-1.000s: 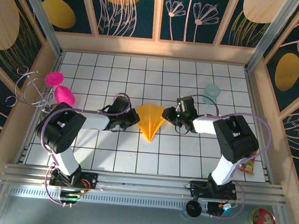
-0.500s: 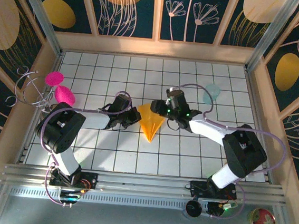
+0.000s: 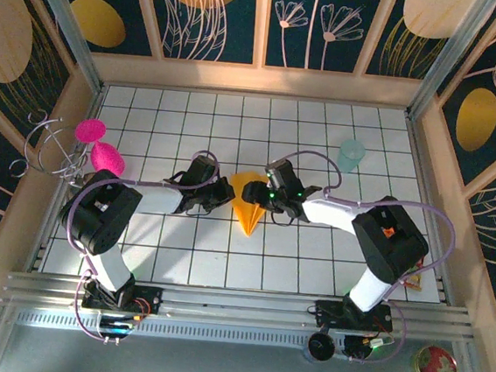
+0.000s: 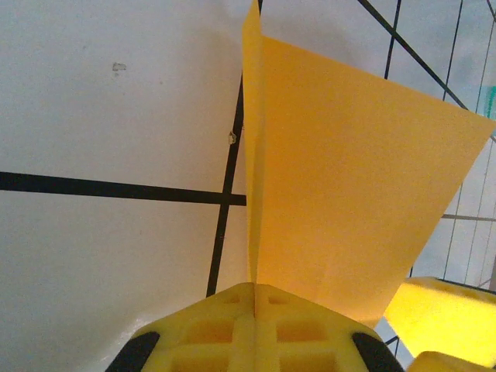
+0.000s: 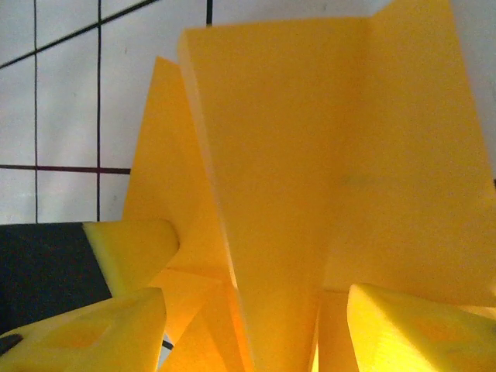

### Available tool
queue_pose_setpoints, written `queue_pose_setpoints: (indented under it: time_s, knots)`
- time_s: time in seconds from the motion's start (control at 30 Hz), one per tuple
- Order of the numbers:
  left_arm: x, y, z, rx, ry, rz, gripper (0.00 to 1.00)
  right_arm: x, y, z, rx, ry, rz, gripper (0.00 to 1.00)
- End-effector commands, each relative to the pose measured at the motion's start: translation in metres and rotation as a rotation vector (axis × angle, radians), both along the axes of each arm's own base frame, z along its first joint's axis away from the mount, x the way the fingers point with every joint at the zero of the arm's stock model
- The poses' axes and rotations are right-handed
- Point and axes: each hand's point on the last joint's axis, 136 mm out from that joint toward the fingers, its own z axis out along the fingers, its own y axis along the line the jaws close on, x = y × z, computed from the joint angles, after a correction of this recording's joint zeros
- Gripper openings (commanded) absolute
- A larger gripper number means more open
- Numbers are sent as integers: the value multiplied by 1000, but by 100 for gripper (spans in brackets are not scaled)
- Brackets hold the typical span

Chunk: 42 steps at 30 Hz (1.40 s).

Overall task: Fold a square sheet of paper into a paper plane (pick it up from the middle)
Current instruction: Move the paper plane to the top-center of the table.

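Orange-yellow paper plane [image 3: 251,211], just one, left claw [image 3: 227,193] pinching it, right claw [image 3: 249,190] parted

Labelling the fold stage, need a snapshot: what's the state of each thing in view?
paper plane: partly folded, kite-shaped, tip pointing toward the near edge.
left tool: shut on the paper plane's edge.
right tool: open, straddling a fold of the paper plane.
teal cup: upright, clear of both arms.
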Motion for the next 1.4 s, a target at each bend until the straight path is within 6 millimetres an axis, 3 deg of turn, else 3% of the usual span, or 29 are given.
queue_pose_setpoints:
  time_s: [0.0, 0.13, 0.33, 0.67, 0.73, 0.9, 0.97, 1.23, 1.37]
  knots:
    - [1, -7, 9, -16, -15, -27, 0, -6, 6, -7, -14, 42, 25, 64]
    - [1, -7, 9, -16, -16, -29, 0, -14, 13, -15, -34, 65, 78, 66]
    - [1, -8, 8, -16, -12, -31, 0, -23, 28, -3, -29, 6, 162, 70]
    - [1, -8, 8, -15, -11, -36, 0, -18, 23, -15, -98, 17, 150, 71]
    - [0, -8, 6, -11, -7, -38, 0, -19, 26, -13, -81, 11, 169, 71]
    - [-1, -8, 2, -8, 4, -42, 0, -32, 47, 18, 92, -58, 282, 74]
    - [-1, -8, 0, -7, 7, -44, 0, -33, 48, 20, 95, -60, 295, 75]
    - [-1, -8, 2, -6, 3, -42, 0, -28, 35, -1, -3, -36, 245, 70]
    - [-2, -7, 2, -3, 2, -43, 0, -21, 25, -5, -53, -42, 189, 55]
